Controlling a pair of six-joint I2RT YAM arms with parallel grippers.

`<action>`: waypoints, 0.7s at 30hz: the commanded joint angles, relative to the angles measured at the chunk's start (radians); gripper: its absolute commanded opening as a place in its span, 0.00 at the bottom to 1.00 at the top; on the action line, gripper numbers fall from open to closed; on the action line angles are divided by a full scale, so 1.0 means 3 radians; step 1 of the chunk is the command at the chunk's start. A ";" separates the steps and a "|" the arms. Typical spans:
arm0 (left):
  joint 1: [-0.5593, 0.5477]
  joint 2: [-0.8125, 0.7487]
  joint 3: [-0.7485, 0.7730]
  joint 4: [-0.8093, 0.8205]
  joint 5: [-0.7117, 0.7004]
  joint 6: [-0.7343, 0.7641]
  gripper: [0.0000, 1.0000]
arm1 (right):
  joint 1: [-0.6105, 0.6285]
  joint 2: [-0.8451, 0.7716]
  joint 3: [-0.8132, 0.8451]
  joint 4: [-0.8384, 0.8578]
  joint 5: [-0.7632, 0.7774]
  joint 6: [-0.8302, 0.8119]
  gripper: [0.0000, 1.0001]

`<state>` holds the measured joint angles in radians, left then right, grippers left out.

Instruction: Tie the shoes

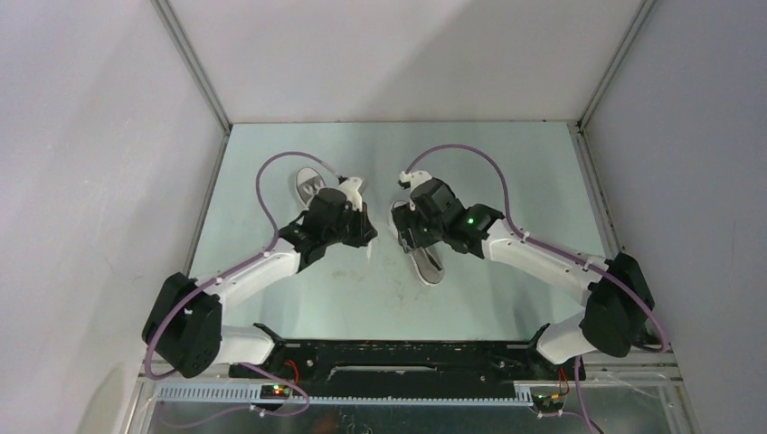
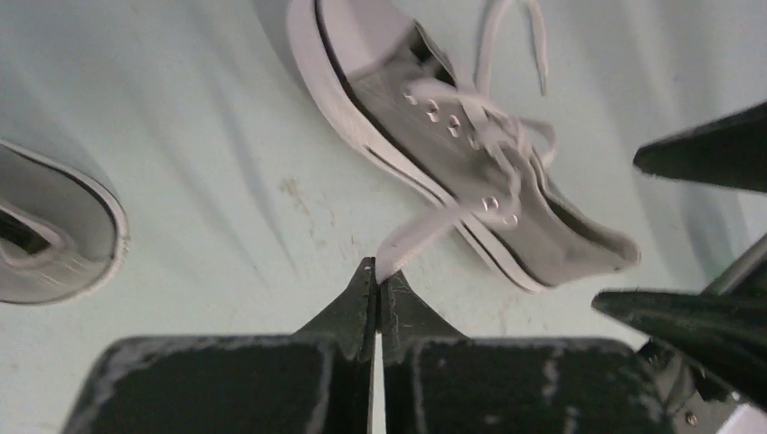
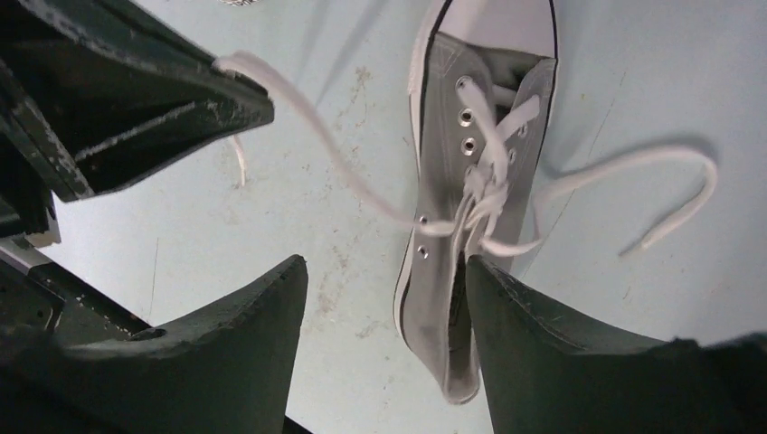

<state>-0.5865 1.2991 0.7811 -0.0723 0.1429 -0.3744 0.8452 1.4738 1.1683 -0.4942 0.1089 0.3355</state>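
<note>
Right wrist: shoe (image 3: 440, 163) toe up-frame, right claw (image 3: 384, 267) apart, left claw (image 3: 246, 92) pinching lace (image 3: 317, 136).

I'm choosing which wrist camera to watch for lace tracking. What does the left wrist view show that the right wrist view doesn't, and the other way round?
Only the left wrist view: the second sneaker, at its left edge. Only the right wrist view: the free lace end laid out whole beside the shoe; the left wrist view crops it. Both: the grey sneaker between the arms, the left pincer shut on the other lace, and the right pincer open, holding nothing.
</note>
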 commanded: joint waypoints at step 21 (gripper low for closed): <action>-0.0030 -0.0042 -0.0452 0.0143 -0.0091 -0.0295 0.00 | -0.0498 -0.0264 -0.1051 0.0227 0.0412 0.0284 0.60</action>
<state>-0.5934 1.3079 0.6518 -0.0410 0.1581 -0.4458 0.6163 1.3308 0.8688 -0.4744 0.1490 0.3634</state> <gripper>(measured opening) 0.004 0.638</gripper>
